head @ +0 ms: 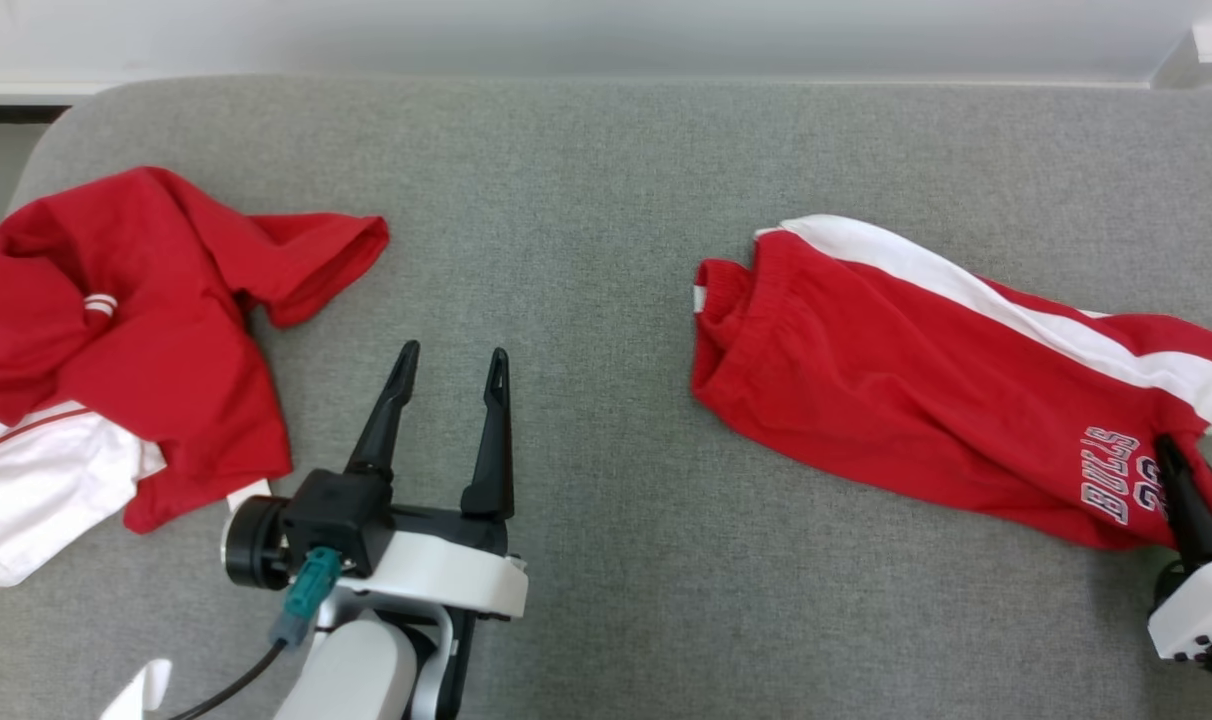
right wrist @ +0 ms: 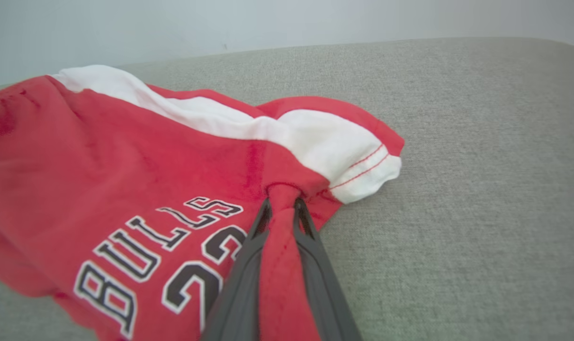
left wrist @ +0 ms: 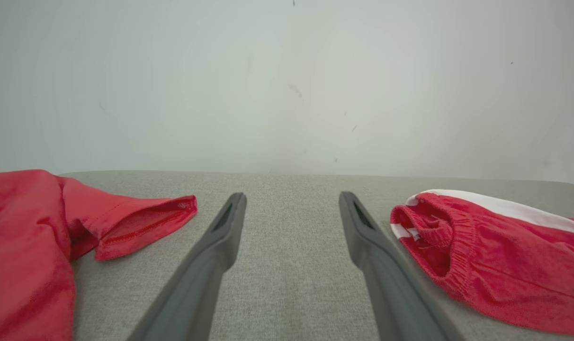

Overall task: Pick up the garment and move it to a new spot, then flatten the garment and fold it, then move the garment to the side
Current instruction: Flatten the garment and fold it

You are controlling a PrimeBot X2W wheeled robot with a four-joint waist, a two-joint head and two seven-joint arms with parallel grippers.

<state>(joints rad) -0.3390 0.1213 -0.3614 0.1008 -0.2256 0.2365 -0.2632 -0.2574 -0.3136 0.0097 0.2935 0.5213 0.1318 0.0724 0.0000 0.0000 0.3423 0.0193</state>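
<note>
Close in, right hand (right wrist: 282,204) clamped on the hem of the red shorts (head: 896,370).
The left hand (head: 453,352) hangs released, fingers spread and pointing away over the grey worktop (head: 586,180); the shorts lie right of it, a red shirt (head: 166,320) left.
</note>
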